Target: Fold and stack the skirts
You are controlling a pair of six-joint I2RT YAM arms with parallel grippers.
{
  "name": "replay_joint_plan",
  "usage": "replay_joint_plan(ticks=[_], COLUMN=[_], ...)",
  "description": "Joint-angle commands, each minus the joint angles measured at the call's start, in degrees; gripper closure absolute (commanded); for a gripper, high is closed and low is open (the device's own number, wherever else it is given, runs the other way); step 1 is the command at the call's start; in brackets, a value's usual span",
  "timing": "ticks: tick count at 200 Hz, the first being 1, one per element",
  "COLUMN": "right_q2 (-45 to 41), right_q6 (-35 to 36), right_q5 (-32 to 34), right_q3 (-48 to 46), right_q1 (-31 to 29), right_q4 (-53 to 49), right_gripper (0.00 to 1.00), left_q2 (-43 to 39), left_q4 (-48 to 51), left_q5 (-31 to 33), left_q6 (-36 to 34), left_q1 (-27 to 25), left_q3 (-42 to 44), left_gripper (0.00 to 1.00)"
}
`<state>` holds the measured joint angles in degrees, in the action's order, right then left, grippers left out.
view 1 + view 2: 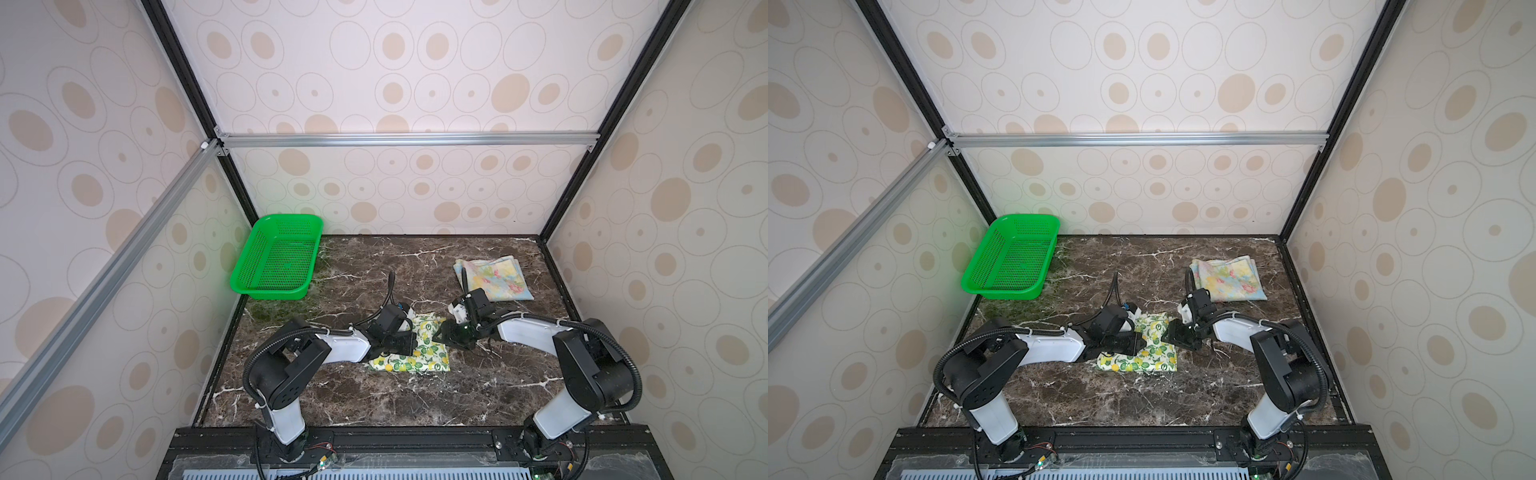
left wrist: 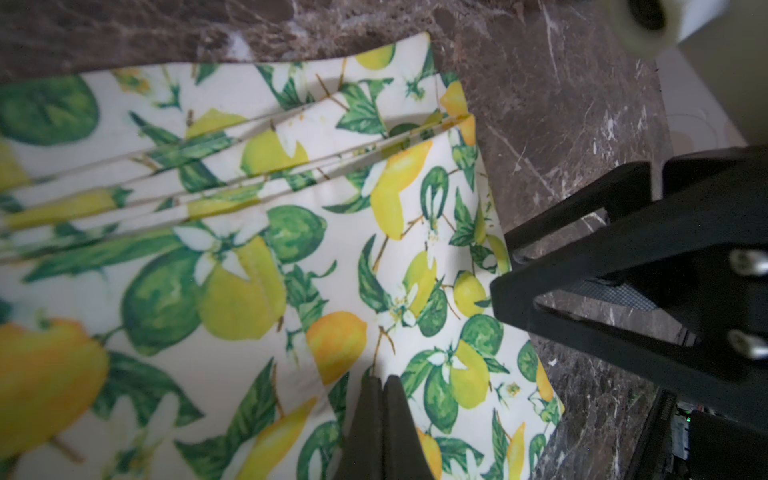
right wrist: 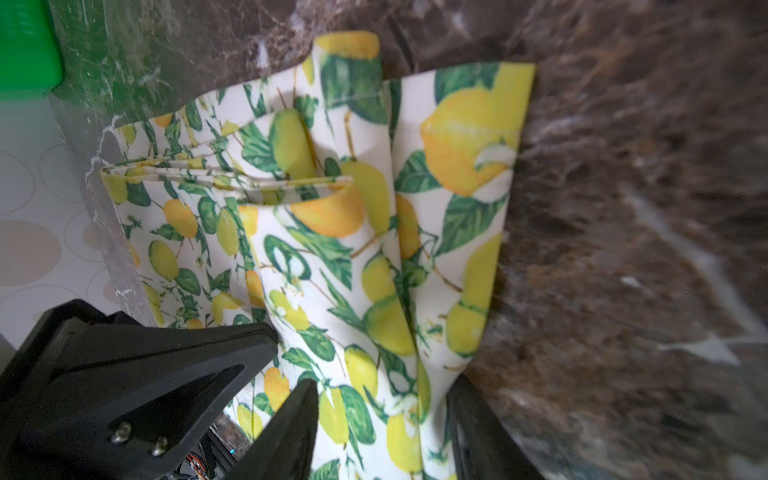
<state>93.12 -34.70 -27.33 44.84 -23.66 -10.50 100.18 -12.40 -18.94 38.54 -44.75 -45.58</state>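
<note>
The lemon skirt (image 1: 419, 361) is lying folded mid-table; the left gripper (image 2: 381, 380) is resting clenched on it, the right gripper (image 3: 380, 386) is straddling its right edge, jaws parted, floral skirt (image 1: 494, 278) lying beyond

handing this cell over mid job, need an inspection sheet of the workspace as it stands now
surface: dark marble tabletop, white-veined; no spills seen
job's things: lemon skirt partly folded at front centre; floral skirt folded, apart at back right; not stacked
clutter: green mesh basket at back left, nothing seen inside
grippers: left gripper jaws shut, over the lemon skirt; right gripper jaws open, that skirt's edge between them
cables: black conduit tied along each arm
surroundings: circle-patterned walls, aluminium frame bar across the back
</note>
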Motion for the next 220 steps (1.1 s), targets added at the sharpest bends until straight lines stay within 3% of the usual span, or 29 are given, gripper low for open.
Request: replay_joint_plan(ticks=[1,39,62,98,119,155,220], right_q2=[2.4,3.63,3.99,4.9,5.99,6.41,4.09], right_q6=[-1.03,-1.41,-1.11,-0.8,-1.66,-1.97,10.48], right_q5=[1.39,2.25,3.52,4.44,4.06,3.61,4.74], right_q3=[-2.18,-1.95,-1.95,-1.21,-1.2,-0.06,13.72], right_q1=[-0.17,-1.14,-1.63,-2.84,-3.19,-3.32,0.25], right_q4=[-0.42,0.1,-0.19,-0.01,1.36,2.63,-12.14], right_gripper=[0.5,0.59,0.5,0.49,0.6,1.0,1.0], left_q2=[0.63,0.85,0.94,1.24,1.51,1.55,-3.07], left_q4=[-0.77,-0.78,-0.91,-1.04,-1.21,-1.31,1.45], left_q5=[-0.1,-0.31,-0.35,-0.48,-0.58,-0.28,2.33], left_q6=[0.69,0.77,0.85,0.84,0.98,1.11,0.25], left_q1=[-0.23,-0.33,-0.25,-0.28,-0.26,-0.29,0.32], left_q3=[-0.48,-0.72,-0.69,-0.81,-0.96,-1.0,-1.35], left_gripper=[1.0,1.0,1.0,1.0,1.0,1.0,1.0])
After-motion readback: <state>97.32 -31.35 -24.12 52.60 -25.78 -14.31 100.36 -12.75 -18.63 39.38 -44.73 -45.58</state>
